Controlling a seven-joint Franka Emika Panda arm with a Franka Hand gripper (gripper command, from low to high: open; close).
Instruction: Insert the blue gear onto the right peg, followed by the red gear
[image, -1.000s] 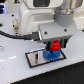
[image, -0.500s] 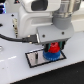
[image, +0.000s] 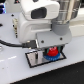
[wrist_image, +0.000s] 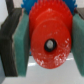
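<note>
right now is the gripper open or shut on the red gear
Shut on it. In the wrist view the gripper has a teal pad pressed against each side of the red gear, with the blue gear beneath.

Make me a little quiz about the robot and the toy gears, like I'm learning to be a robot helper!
1. True or false: the gripper is shut on the red gear.
2. In the wrist view, which colour peeks out behind the red gear?
A. green
B. blue
C. yellow
3. Fill in the blank: in the exterior view, the gears sit over the pale ______ with a black frame.

Key
1. True: the fingers press on both sides of the red gear.
2. B: the blue gear shows behind it.
3. plate
</note>
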